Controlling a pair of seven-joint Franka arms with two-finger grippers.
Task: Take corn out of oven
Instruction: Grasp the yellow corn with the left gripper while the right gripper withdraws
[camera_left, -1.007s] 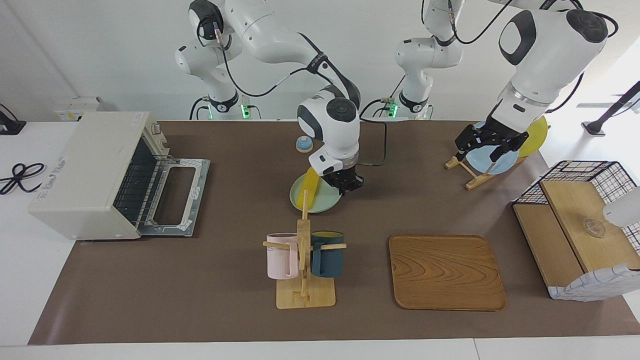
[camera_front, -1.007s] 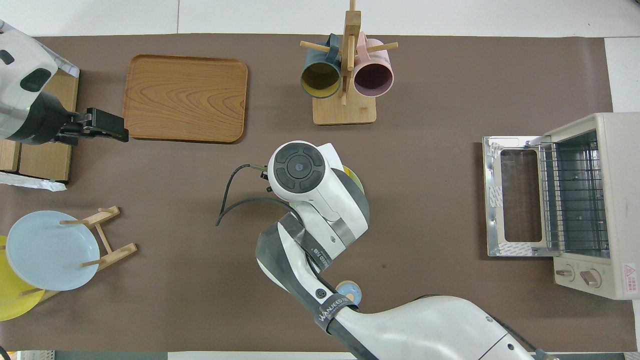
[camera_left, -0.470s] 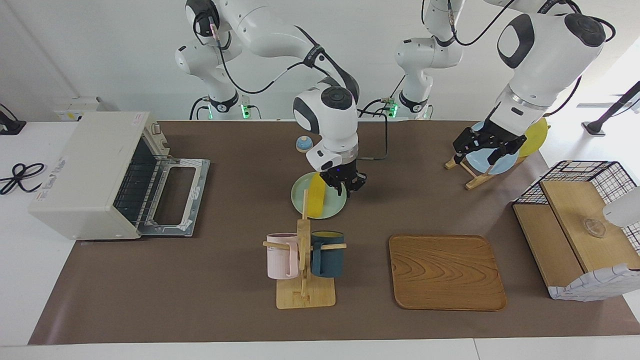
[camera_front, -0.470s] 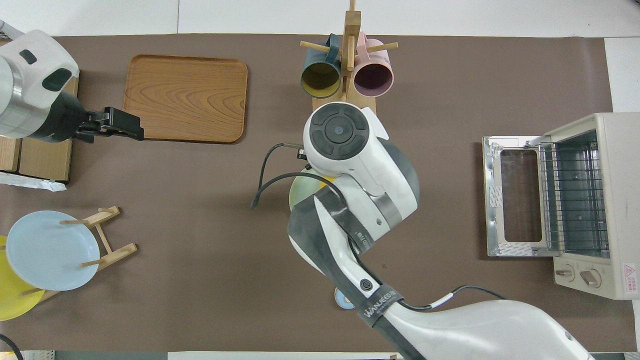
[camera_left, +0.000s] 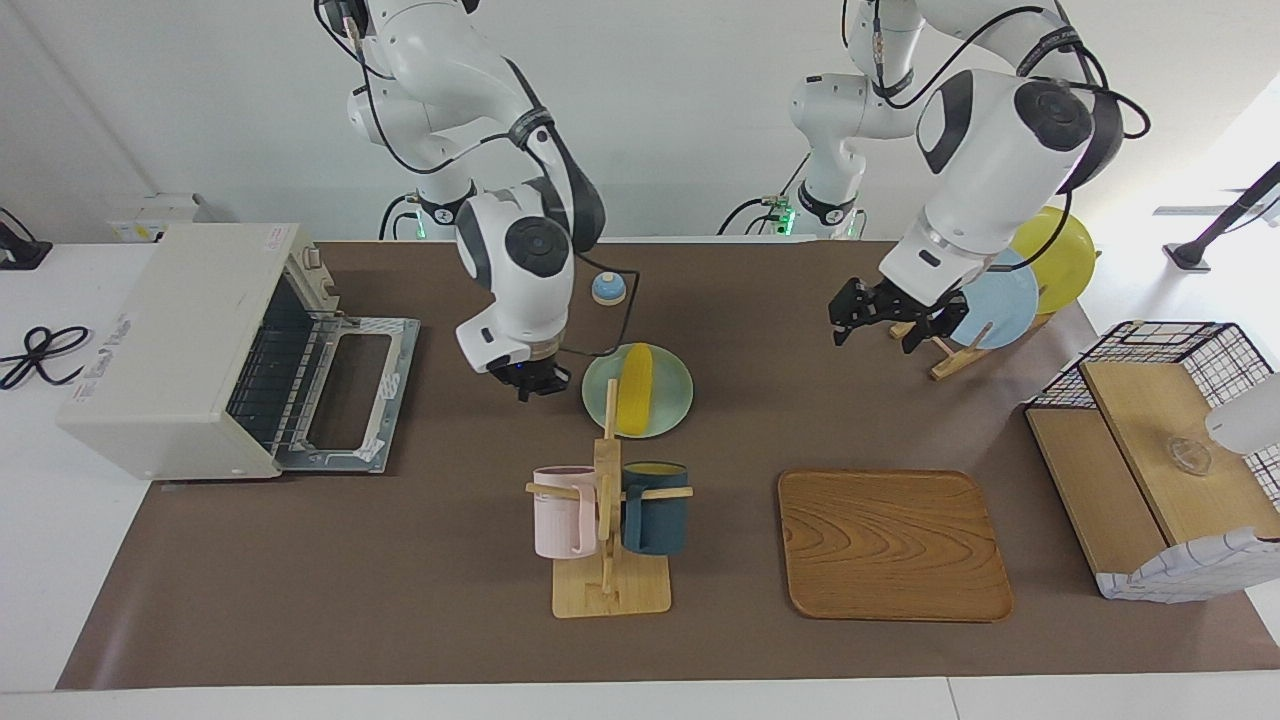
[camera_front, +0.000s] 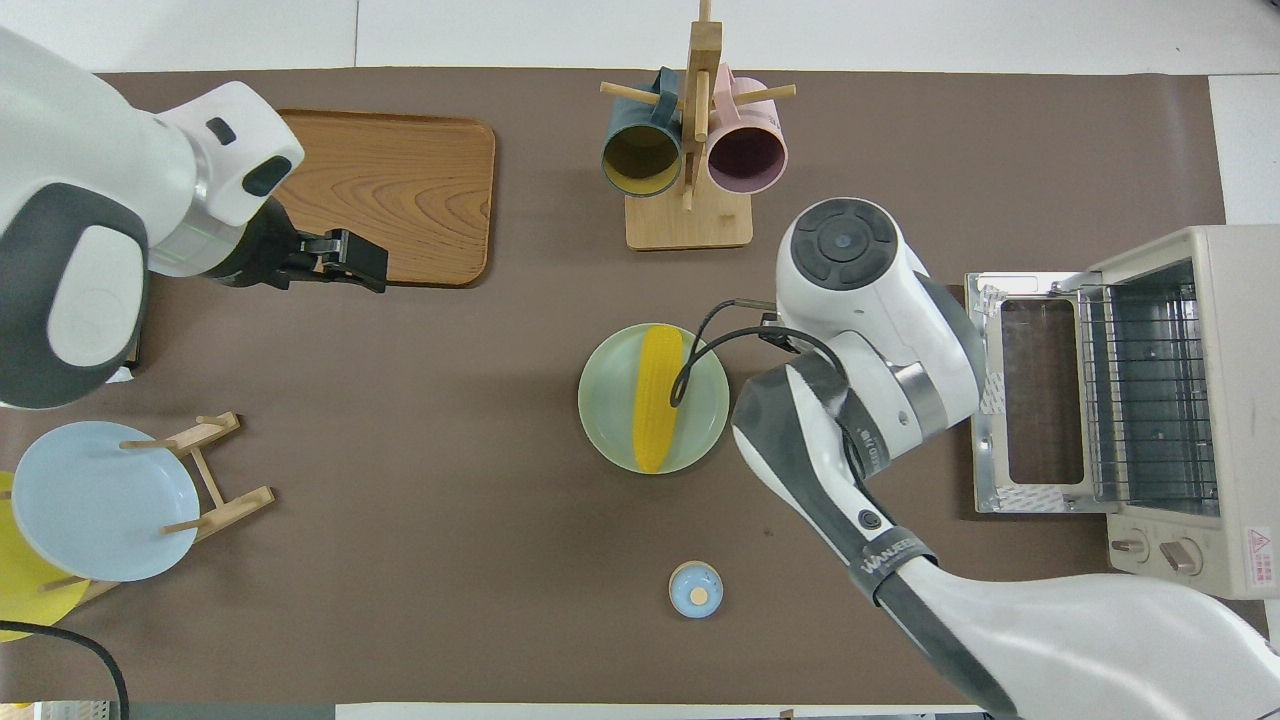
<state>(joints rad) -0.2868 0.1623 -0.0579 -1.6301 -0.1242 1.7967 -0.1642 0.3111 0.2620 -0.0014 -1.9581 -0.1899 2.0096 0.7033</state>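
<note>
The corn (camera_left: 635, 388) (camera_front: 657, 398) lies flat on a pale green plate (camera_left: 672, 385) (camera_front: 610, 400) at mid-table. The oven (camera_left: 170, 340) (camera_front: 1200, 400) stands at the right arm's end with its door (camera_left: 345, 395) (camera_front: 1030, 390) folded down; only a bare wire rack shows inside. My right gripper (camera_left: 530, 382) hovers low between the plate and the oven door, shut with nothing in it; in the overhead view its own wrist hides it. My left gripper (camera_left: 880, 325) (camera_front: 375, 268) hangs open and empty over the table beside the plate rack.
A mug rack (camera_left: 608, 530) with a pink and a dark blue mug stands farther from the robots than the plate. A wooden tray (camera_left: 893, 545), a plate rack with blue plate (camera_left: 1000, 305) and yellow plate (camera_left: 1060, 255), a wire basket (camera_left: 1150, 460) and a small blue knob (camera_left: 608, 288) are also here.
The right gripper left the corn on the plate, closed empty and swung toward the oven's end. The left arm drifted from the plate rack toward the table's middle.
</note>
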